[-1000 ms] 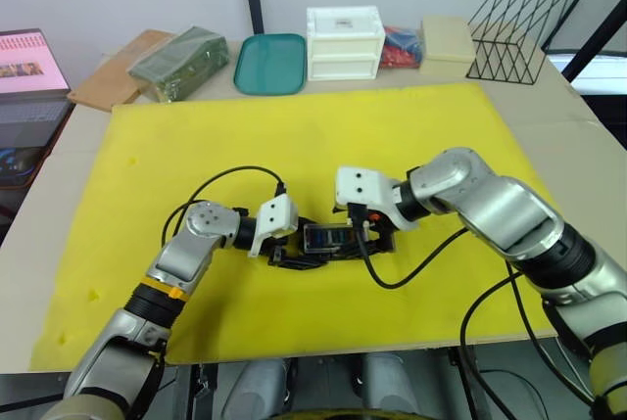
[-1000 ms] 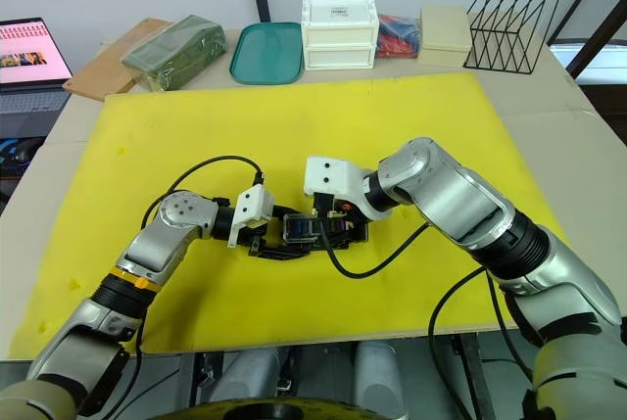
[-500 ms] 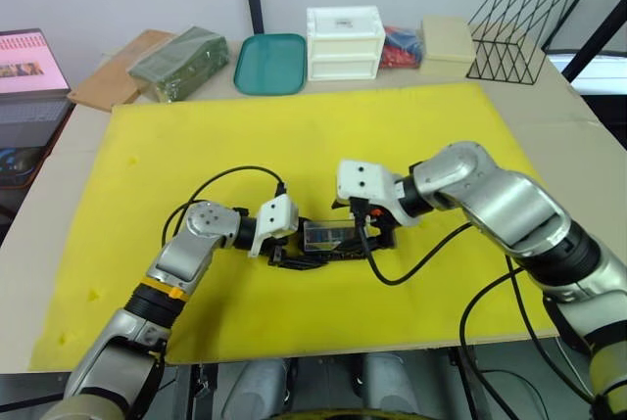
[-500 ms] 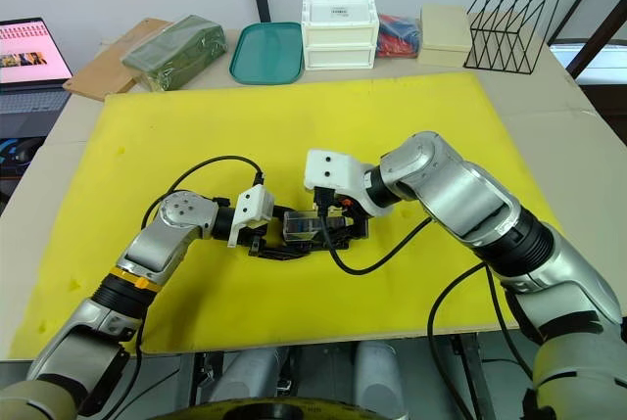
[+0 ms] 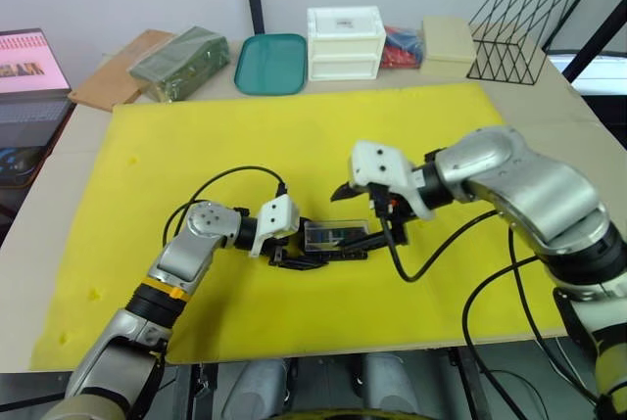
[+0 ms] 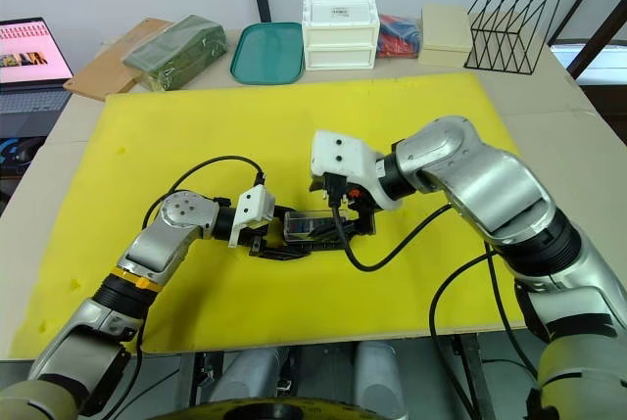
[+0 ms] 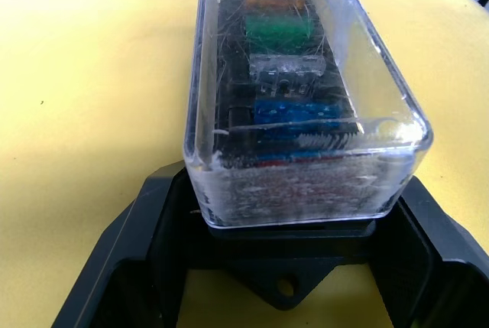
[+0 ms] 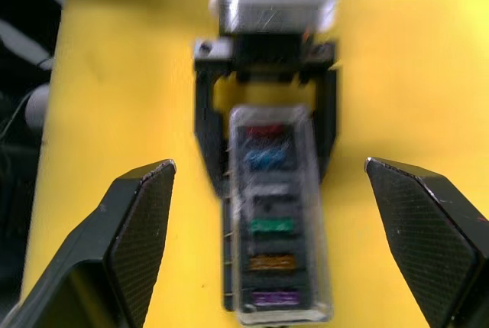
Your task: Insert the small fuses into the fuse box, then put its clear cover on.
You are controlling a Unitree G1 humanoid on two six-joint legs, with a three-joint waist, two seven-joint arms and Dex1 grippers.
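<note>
- Head views: the fuse box (image 6: 312, 227) lies on the yellow mat (image 6: 294, 126), with the left gripper (image 6: 279, 237) at its end and the right gripper (image 6: 358, 216) just above the other end.
- Left wrist view: the clear cover (image 7: 294, 106) sits on the box over the small fuses (image 7: 279, 34); black fingers (image 7: 145, 259) flank its end, seemingly touching.
- Right wrist view: the right gripper's fingers (image 8: 141, 228) are spread wide apart, holding nothing.

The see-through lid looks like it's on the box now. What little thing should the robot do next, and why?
Probably close the right end effector and press the cover down with it. The clear cover already sits over the fuse box with the fuses inside. The right end effector is open and apart from it, so only the left one has its fingers around the box.
</note>
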